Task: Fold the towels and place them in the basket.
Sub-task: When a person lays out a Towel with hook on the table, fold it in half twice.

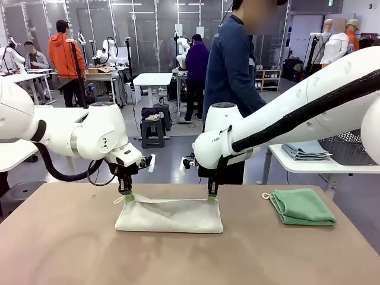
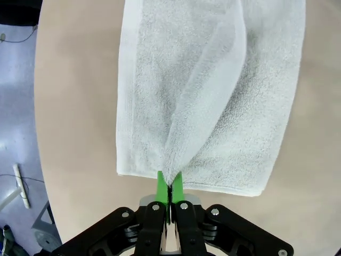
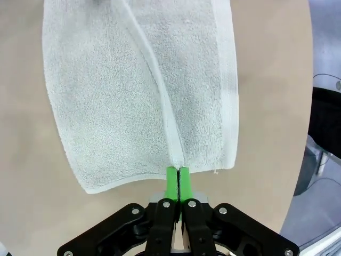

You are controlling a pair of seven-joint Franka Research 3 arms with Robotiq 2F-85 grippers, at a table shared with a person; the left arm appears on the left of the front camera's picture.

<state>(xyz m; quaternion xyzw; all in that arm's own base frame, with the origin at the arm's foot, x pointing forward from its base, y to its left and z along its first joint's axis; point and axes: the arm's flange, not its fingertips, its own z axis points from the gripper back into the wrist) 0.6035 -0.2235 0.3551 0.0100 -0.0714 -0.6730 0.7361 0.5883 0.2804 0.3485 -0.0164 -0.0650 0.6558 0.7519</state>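
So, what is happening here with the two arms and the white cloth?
The robot is folding the off-white towel on the table. Its left hand and right hand each pinch one far corner, held slightly raised, while the rest lies flat. The green towel lies folded to the right. The basket stands on a side table behind it.

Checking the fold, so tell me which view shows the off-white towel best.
The front view: the whole off-white towel lies on the table, its far corners pinched by the left end effector and right end effector. Each wrist view shows one end close up.
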